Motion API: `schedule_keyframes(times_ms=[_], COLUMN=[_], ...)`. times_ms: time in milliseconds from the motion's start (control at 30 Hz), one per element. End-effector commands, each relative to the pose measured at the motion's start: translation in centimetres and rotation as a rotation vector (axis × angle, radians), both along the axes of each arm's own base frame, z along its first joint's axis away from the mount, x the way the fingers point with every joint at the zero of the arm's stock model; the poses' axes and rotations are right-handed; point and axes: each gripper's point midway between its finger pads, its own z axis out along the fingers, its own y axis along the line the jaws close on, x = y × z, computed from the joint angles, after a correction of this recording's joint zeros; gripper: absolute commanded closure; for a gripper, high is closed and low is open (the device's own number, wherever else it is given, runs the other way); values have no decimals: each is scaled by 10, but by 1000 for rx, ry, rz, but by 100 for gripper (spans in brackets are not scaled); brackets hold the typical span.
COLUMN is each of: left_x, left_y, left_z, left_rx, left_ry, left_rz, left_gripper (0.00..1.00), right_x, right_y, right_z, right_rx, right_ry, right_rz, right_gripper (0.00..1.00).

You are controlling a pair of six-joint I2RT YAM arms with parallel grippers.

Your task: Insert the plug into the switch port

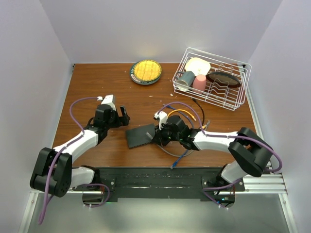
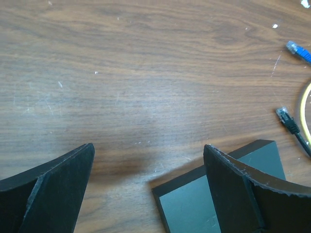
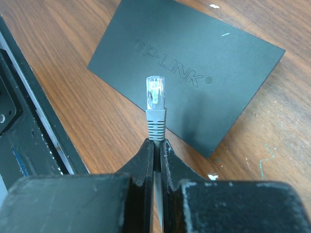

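Note:
The switch is a flat black box (image 1: 141, 136) lying mid-table, with TP-LINK lettering on its top in the right wrist view (image 3: 194, 63). Its ports do not show in either wrist view. My right gripper (image 3: 156, 143) is shut on a grey cable just behind its plug (image 3: 155, 104), which has a grey boot and a clear tip and points over the box top. From above, the right gripper (image 1: 160, 133) sits at the box's right end. My left gripper (image 1: 124, 114) is open and empty, just beyond the box's far left corner (image 2: 194, 204), with its fingers (image 2: 228, 170) spread wide.
A tangle of cables (image 1: 187, 116) lies behind the right gripper. Loose blue (image 2: 299, 50) and black (image 2: 286, 119) plugs lie right of the left gripper. A yellow-centred plate (image 1: 146, 71) and a white wire rack (image 1: 212, 77) holding cups stand at the back. The black base rail (image 1: 155, 174) lines the near edge.

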Motion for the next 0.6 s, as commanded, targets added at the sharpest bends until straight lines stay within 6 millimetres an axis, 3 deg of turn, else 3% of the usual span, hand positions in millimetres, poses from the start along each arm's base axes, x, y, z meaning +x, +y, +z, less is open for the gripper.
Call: schedule_keyframes(times_ms=[0,200,267,567], left_x=[30,38,39,39], left_y=[-1,-3,-9,-34], left_z=[51,50,48,4], left_rx=[-7,13,6,-38], left_ry=[-171,-159,-157,-30], left_rz=[12,2,-31,-155], left_gripper=[0,0,0,1], right_x=[9,11,4,-22], right_y=[9,20,25,25], right_z=[12,4,1,-6], right_rx=[13,-46,-69,-67], right_ry=[-69,-76,-81,-73], right_rz=[-28,-30,-15,54], right_gripper=[100,100,100,100])
